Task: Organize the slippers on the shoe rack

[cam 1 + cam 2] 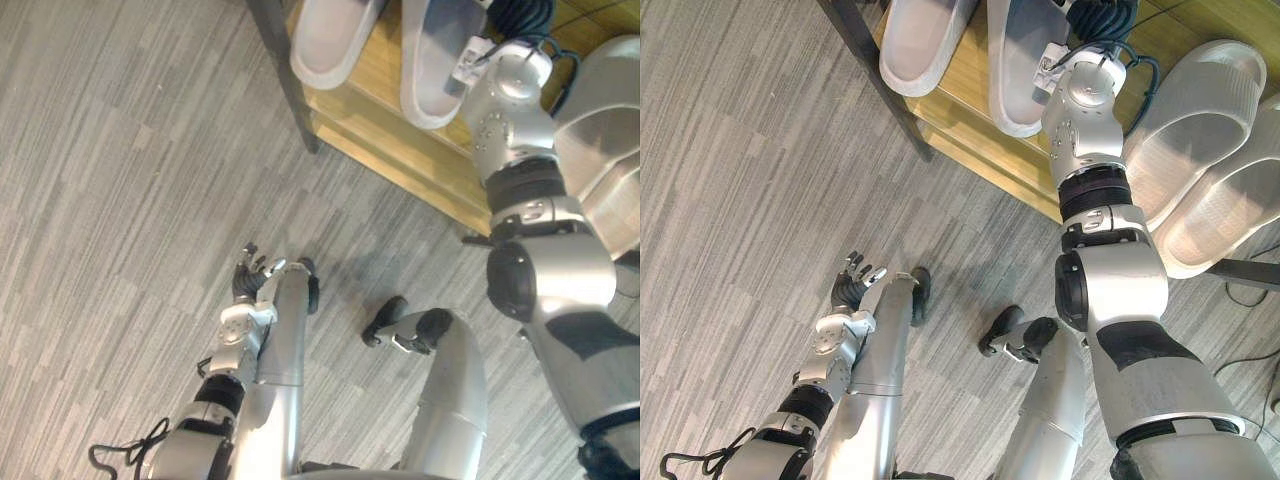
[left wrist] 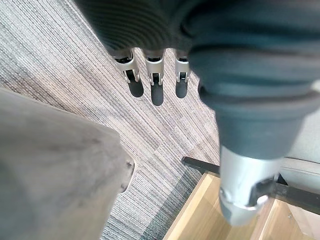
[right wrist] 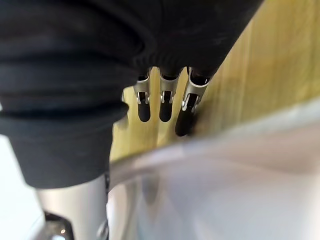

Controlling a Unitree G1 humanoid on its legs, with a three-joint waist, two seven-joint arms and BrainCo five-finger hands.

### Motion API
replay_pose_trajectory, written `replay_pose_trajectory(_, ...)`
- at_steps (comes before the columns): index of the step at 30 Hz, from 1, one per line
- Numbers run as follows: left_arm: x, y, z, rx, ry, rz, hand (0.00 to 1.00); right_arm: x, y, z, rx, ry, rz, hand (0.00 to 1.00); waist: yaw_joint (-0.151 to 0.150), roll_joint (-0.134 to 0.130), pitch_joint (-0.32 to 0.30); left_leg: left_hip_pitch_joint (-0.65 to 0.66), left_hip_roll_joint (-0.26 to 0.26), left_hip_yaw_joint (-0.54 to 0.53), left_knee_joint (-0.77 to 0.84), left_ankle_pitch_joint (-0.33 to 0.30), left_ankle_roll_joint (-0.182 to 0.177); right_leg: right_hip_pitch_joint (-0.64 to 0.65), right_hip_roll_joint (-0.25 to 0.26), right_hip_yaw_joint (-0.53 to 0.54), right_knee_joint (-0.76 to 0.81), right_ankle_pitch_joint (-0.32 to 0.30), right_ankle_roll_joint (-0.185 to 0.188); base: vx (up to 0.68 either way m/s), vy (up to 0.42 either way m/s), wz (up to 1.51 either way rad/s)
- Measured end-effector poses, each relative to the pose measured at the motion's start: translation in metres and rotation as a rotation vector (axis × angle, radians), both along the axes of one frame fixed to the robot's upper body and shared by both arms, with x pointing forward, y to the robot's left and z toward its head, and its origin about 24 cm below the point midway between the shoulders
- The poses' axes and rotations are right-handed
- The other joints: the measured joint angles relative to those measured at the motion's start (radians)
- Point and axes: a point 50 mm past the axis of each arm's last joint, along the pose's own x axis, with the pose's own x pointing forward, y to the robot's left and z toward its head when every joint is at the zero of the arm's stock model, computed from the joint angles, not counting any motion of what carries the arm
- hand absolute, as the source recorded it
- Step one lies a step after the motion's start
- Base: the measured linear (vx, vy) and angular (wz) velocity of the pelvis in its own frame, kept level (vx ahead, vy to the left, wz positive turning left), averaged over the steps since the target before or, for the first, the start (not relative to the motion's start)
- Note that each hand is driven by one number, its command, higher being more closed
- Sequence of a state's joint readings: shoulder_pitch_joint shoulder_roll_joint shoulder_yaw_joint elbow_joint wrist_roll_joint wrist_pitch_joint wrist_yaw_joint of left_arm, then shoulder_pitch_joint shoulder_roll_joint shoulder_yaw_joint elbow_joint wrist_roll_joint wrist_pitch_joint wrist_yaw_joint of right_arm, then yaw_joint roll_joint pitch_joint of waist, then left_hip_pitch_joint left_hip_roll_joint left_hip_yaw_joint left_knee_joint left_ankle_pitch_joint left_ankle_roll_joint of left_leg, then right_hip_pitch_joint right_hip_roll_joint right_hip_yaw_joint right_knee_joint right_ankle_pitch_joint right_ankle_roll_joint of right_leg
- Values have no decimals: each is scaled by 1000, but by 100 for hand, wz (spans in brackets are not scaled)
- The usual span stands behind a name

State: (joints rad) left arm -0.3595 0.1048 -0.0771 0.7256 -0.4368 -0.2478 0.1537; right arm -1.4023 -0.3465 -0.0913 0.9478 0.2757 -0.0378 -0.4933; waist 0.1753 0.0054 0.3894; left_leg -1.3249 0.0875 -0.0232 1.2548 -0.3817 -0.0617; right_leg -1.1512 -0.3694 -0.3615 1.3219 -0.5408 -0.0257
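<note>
At the lower left, the left hand (image 1: 252, 275) hangs over the grey floor (image 1: 120, 150). Its fingers are straight and loose, and it holds nothing.

At the top middle is the shoe rack (image 1: 980, 130), with a wooden shelf and a dark leg. Two pale slippers lie side by side on it, the first slipper (image 1: 925, 40) and the second slipper (image 1: 1015, 70). Their ends come close to the shelf's front edge. At the right side, two more slippers (image 1: 1200, 110) lie close together.

The right arm goes up to the rack by the second slipper. In its wrist view, the right hand (image 3: 164, 100) has straight fingers over the wood. They are not curled round anything. A pale slipper (image 3: 225, 190) is right beside them. I cannot tell if a fingertip touches it.

I think the step now is tidying the slippers on the shelf. Next, the right hand should push or hold that slipper softly so it lines up with its partner. It must not knock it off the edge.
</note>
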Motion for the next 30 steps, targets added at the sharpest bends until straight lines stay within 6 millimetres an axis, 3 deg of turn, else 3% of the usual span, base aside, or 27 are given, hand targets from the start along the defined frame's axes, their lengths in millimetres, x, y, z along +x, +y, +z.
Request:
replay_pose_trajectory(12,-1,2,-2,6,20,-1,0,-5,-9,-15,-8,-6,-50,0,0,0,0,16,12,11,1,2,4,1,5,13,2,9,-14,7,10,-3)
replay_pose_trajectory(30,-6,10,-9,13,50,15,0,-12,61,-42,-59,-42,123,0,-9,0,0,50,35,13,-27,11,-6,22,33,13,-23,19,-30,3,1,-2)
